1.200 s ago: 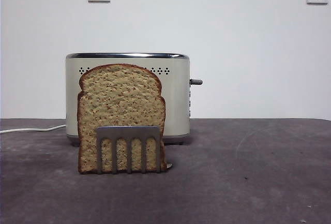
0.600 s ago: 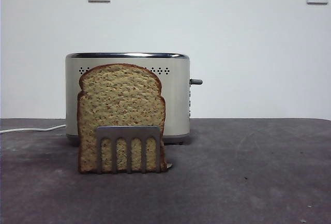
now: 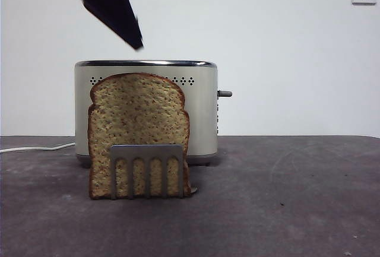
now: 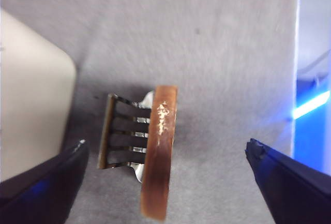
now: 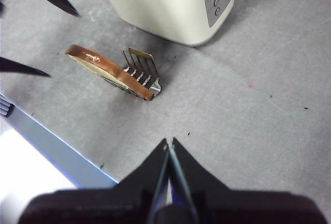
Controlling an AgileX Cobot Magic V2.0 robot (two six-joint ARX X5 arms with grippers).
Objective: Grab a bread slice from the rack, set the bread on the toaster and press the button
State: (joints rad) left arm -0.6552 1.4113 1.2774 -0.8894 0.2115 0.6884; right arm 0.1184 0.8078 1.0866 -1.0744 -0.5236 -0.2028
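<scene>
Above toaster [image 3: 145, 108], left gripper [image 4: 165, 154] newly entered, jaws spread wide, empty, centred over bread [image 3: 138, 133]. Bread upright in rack [image 3: 147, 169], untouched. Right gripper [image 5: 168, 146] closed, empty, waiting. Approach begun; grasp pending.

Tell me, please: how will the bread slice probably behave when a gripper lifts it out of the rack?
The slice of bread stands upright unsupported above the rack, so it probably stays fairly stiff. It is thin edge-on, likely light. Its crumb looks porous, so a hard squeeze from the left gripper might dent it.
</scene>
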